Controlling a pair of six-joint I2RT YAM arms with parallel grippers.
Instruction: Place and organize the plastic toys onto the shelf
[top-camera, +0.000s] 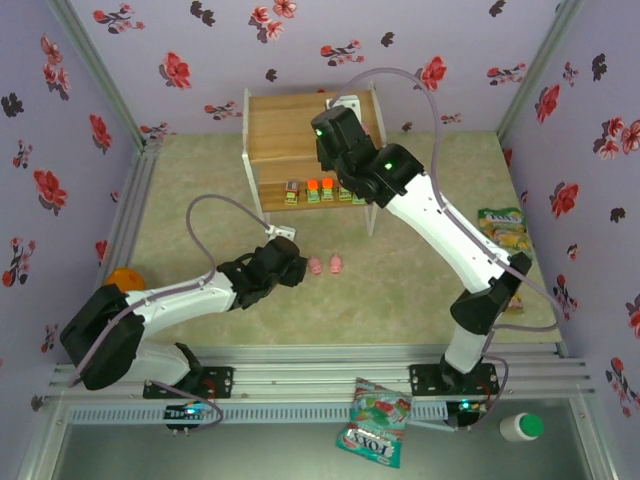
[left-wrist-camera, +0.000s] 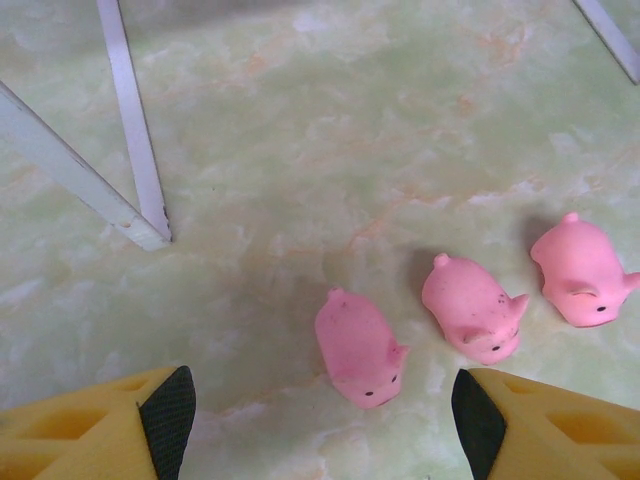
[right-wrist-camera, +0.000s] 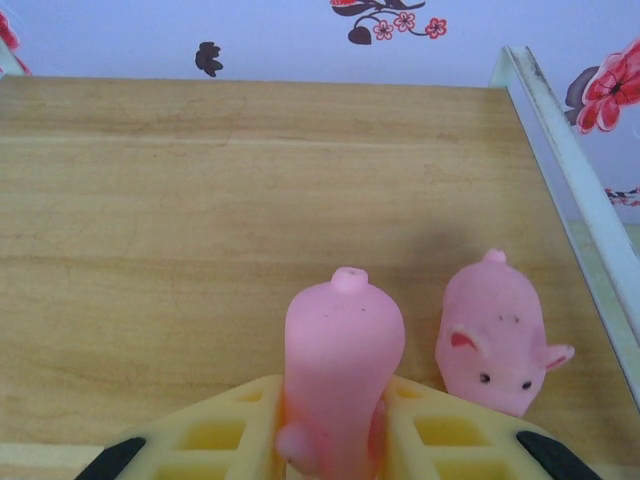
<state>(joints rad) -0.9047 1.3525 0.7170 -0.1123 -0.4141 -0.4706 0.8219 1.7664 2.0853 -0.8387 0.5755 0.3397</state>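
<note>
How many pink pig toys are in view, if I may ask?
5. Three pigs sit on the table by the left gripper, one sits on the shelf top, and the right gripper holds one pig above it.

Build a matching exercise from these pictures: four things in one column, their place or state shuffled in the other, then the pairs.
1. left claw
2. right claw
3. blocky toys
4. three loose pigs

A. on the lower board of the shelf
B. open over the table
C. shut on a pink pig
D. lying on the table

Pairs: 1-B, 2-C, 3-A, 4-D.
</note>
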